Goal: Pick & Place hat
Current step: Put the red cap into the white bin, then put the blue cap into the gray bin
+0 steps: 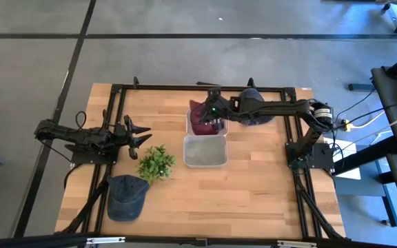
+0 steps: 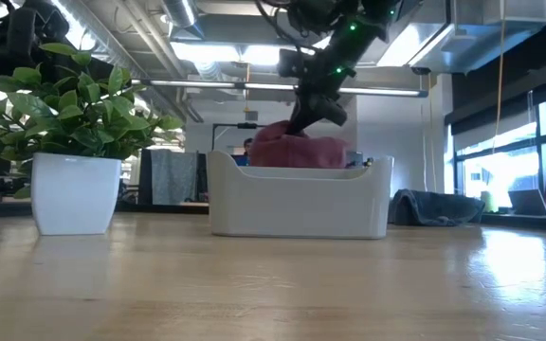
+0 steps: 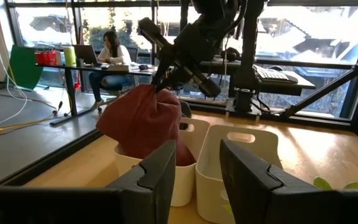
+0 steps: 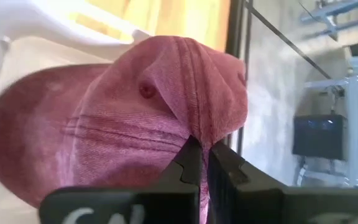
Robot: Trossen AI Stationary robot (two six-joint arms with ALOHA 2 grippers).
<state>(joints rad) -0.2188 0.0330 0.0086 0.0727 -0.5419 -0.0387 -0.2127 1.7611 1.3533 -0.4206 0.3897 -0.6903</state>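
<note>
the right gripper (image 4: 199,163) pinches a fold of the maroon hat (image 1: 202,118), fingers nearly closed, holding it over the far white bin (image 1: 190,128) (its lower part sits inside). the left gripper (image 1: 142,134) waits open beside the plant (image 1: 156,162).

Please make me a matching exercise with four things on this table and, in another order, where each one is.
1. red hat
2. blue hat
3. plant
4. left gripper

a. lying on the table's near left corner
b. held over the far bin
c. in a white pot beside the near bin
d. open above the table's left side

Pairs: 1-b, 2-a, 3-c, 4-d
</note>
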